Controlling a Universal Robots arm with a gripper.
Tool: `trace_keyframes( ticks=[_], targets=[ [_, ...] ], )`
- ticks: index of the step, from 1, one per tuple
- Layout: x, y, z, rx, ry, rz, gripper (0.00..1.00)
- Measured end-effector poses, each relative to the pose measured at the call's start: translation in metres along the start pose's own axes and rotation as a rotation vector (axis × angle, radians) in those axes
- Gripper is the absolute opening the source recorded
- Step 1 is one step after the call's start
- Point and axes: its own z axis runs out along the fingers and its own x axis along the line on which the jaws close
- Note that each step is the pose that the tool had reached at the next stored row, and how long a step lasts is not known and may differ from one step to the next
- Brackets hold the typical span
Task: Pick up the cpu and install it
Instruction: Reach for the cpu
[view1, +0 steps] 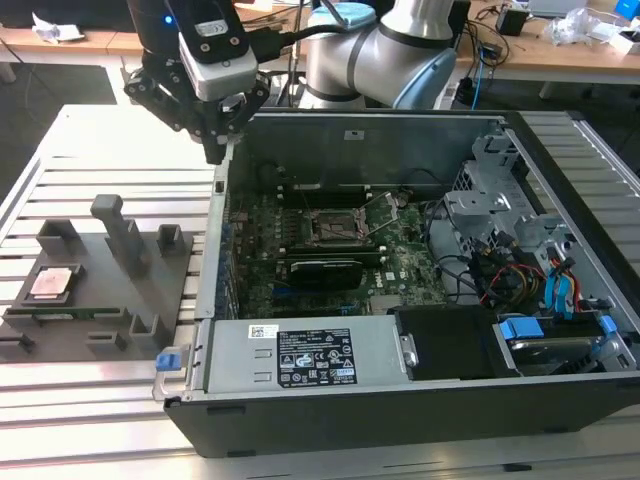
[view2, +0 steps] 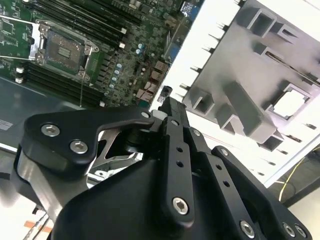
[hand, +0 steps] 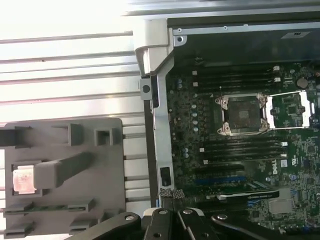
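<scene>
Closed and empty, the hand (view1: 216, 152) hangs with its fingers drawn together just above the wall of the computer case (view1: 400, 420), at the case's rear corner on the exterior view's left. Nothing sits between the fingers.

The cpu (view1: 52, 283) has not been picked up. It lies flat, pinkish metal face up, in a square pocket of a grey holder (view1: 125, 300). The holder rests on the slatted surface (view1: 90, 160) just outside the case, beside that same wall. The pocket is at the holder's end farthest from the case, so nearly the whole width of the holder lies between the chip and the wall under the hand. In the first wrist view the chip sits beyond an upright grey post of the holder, well apart from the fingertips (hand: 167, 193) at the case wall.

Inside the case, the socket (view1: 335, 228) on the green board (view1: 400, 265) looks bare, with its thin metal frame swung open. It sits near the middle of the case floor.

The relation that counts is this: from the hand, the cpu lies outward, away from the case and lower down, while the socket lies the opposite way, inward. The chip is square, so it has no long side to line up with. Its edges run roughly parallel to the case wall.
</scene>
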Motion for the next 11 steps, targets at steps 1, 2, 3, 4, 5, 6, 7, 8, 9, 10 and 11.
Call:
trace_keyframes(
  ticks=[1,2,3,4,5,6,7,8,9,10,11],
  targets=[
    [0.0053,-0.0004,-0.0002,0.0000,0.0000,0.000,0.11],
    [0.0082,-0.0006,-0.0002,0.0000,0.0000,0.000,0.11],
    [0.0105,-0.0007,-0.0003,0.0000,0.0000,0.000,0.11],
    [0.0140,-0.0010,-0.0004,0.0000,0.0000,0.000,0.11],
    [0.0187,-0.0014,-0.0005,0.0000,0.0000,0.000,0.11],
    [0.0207,-0.0015,-0.0005,0.0000,0.0000,0.000,0.11],
    [0.0229,-0.0017,-0.0006,-0.0001,-0.0001,0.000,0.11],
    [0.0257,-0.0019,-0.0007,0.0000,0.0000,0.000,0.11],
    [0.0276,-0.0020,-0.0007,0.0000,0.0000,0.000,0.11],
    [0.0299,-0.0022,-0.0008,0.0000,-0.0001,0.000,0.11],
    [0.0319,-0.0023,-0.0009,0.0000,0.0000,0.000,0.11]
  ],
)
